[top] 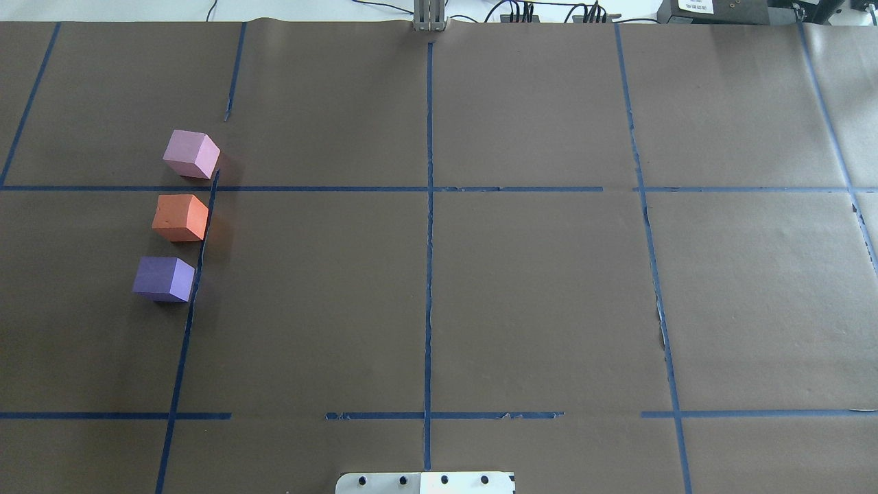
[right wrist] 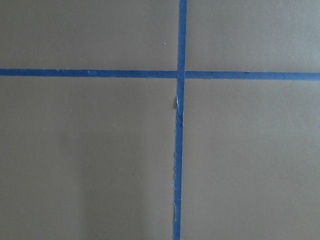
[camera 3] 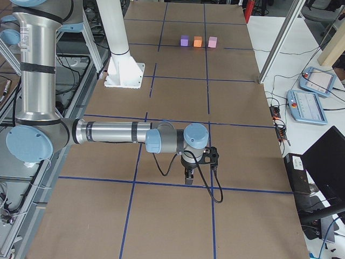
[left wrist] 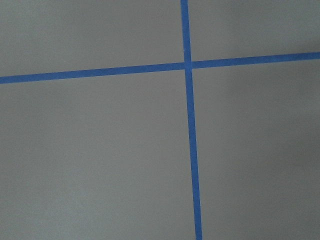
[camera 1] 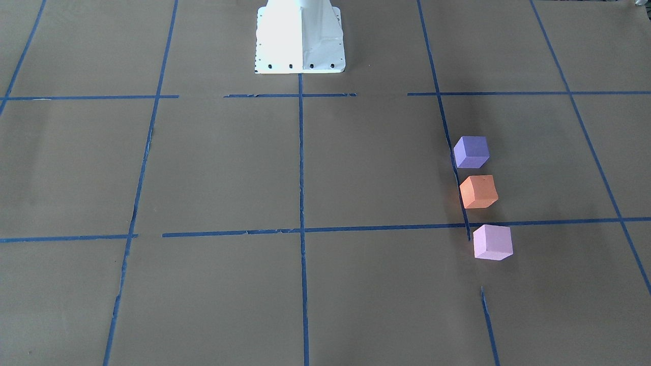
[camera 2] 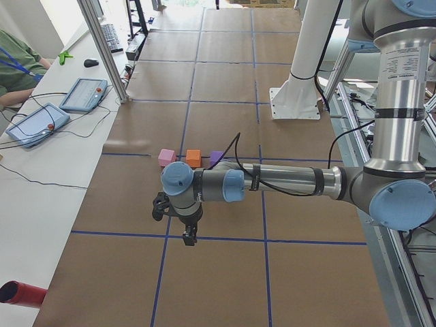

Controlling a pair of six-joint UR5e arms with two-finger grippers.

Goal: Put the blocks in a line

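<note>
Three cubes stand in a straight row with small gaps, on the robot's left side of the table, beside a blue tape line: a violet-purple block nearest the robot, an orange block in the middle, and a pale pink-lilac block farthest. My left gripper hangs over the table well away from the row and shows only in the exterior left view. My right gripper shows only in the exterior right view, far from the blocks. I cannot tell whether either is open or shut.
Brown paper with a blue tape grid covers the table. The white robot base stands at the near middle edge. Teach pendants lie on side tables. An operator sits at the left end. Both wrist views show only paper and tape.
</note>
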